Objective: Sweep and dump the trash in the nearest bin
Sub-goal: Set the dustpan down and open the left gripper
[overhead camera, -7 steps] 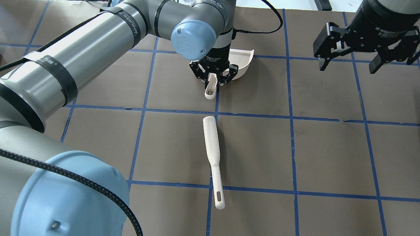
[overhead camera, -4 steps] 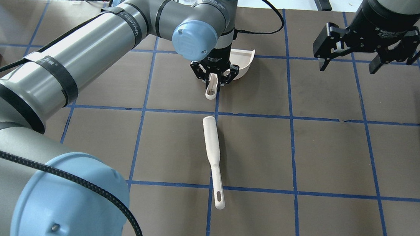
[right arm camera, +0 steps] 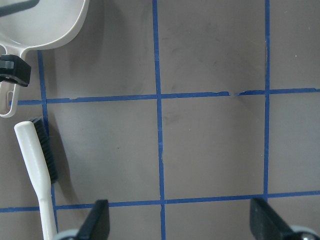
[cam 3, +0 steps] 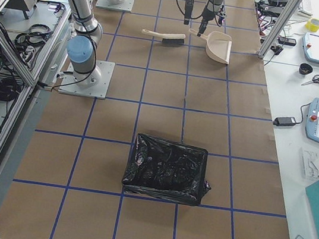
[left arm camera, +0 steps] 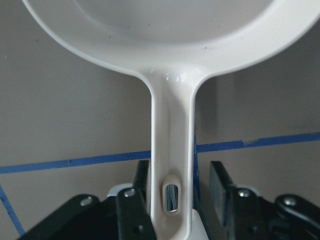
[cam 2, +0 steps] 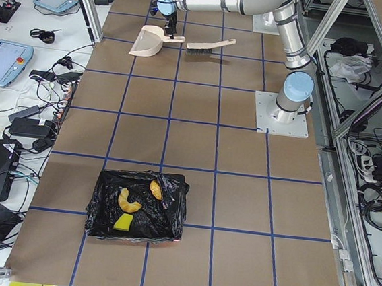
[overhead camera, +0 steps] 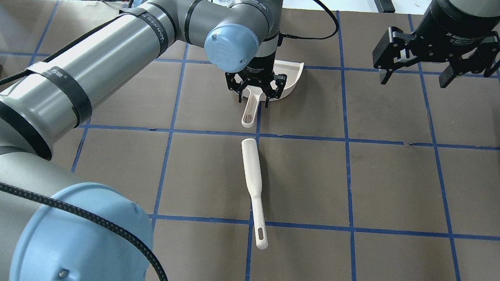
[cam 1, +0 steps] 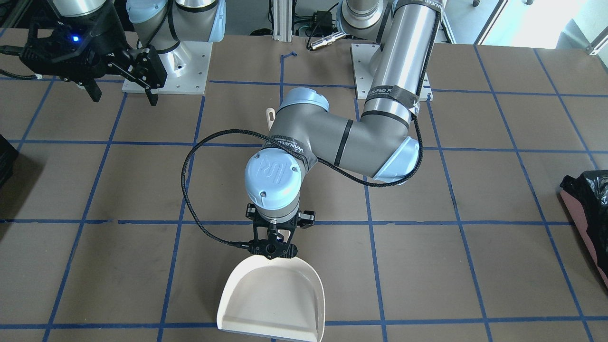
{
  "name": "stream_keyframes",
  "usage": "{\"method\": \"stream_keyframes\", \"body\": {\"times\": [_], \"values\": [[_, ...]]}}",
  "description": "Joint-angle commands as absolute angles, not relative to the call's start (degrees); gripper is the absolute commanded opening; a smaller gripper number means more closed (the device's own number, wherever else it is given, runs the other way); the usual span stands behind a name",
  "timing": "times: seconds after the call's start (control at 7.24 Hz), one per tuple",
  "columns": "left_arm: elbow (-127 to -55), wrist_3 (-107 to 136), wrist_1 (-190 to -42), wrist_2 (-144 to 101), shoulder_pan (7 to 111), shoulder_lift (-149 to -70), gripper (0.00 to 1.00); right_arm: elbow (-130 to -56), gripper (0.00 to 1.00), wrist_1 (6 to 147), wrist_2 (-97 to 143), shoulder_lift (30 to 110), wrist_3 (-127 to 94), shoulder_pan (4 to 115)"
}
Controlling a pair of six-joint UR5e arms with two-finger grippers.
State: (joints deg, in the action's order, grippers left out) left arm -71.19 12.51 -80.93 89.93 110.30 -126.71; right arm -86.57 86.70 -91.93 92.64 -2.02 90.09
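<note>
From the front, the left gripper (cam 1: 273, 247) stands over the handle end of the dustpan (cam 1: 273, 299), which lies flat. Overhead, its jaws have spread since a moment ago and no longer pinch the handle, which lies loose between them; the right gripper (overhead camera: 413, 80) hangs wide open, well apart. From the left end, the trash (cam 2: 131, 205) lies in the bin (cam 2: 171, 212), well apart from both grippers.

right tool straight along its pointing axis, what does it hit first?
Most likely bare table. The right tool points down, open, and its wrist view shows only that surface and blue tape between the fingers. The brush lies off to one side of that line. Height is unclear.
</note>
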Motion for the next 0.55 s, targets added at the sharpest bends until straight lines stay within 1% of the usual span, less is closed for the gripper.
{"method": "stream_keyframes", "body": {"times": [0.0, 0.41], "values": [[-71.10, 12.22, -80.51, 90.97, 110.30, -125.16, 1.00, -86.66, 1.00, 86.57, -91.93, 92.64, -2.02, 90.09], [-71.54, 11.87, -80.51, 91.49, 109.43, -122.53, 1.00, -86.75, 1.00, 86.57, -91.93, 92.64, -2.02, 90.18]]}}
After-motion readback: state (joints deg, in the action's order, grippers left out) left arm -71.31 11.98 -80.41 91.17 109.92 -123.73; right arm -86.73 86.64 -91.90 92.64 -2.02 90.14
